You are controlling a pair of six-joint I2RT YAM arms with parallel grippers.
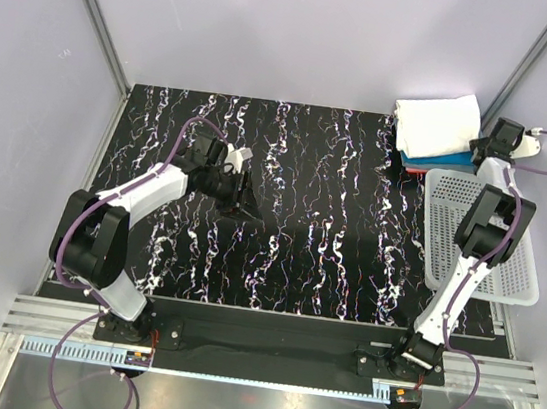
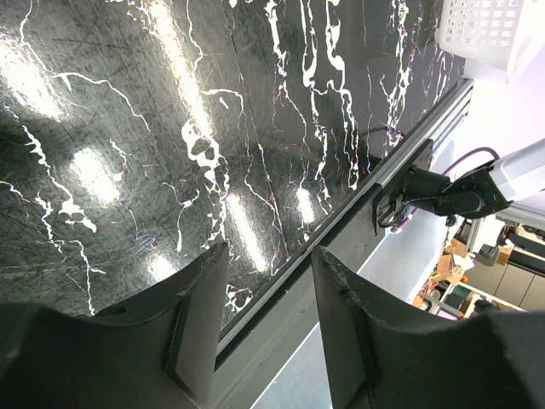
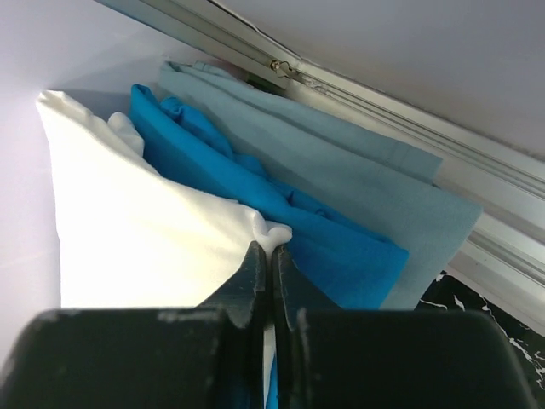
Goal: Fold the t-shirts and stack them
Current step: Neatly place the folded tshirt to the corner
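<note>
A folded white t-shirt [image 1: 435,125] lies on top of a stack at the table's back right corner, over a bright blue t-shirt [image 1: 440,167]. My right gripper [image 1: 480,146] is at the stack's right edge. In the right wrist view this gripper [image 3: 272,249] is shut on a corner fold of the white shirt [image 3: 145,221]. The bright blue shirt [image 3: 281,213] lies under it, with a pale blue cloth [image 3: 366,183] below that. A red cloth is in view at the bottom of the stack. My left gripper [image 1: 239,195] is open and empty above the table's left middle; its jaws [image 2: 268,256] stand partway apart.
A white lattice basket [image 1: 481,237] stands at the right edge just in front of the stack; its corner shows in the left wrist view [image 2: 490,30]. The black marbled table [image 1: 333,212] has metal rails at the side and front edges.
</note>
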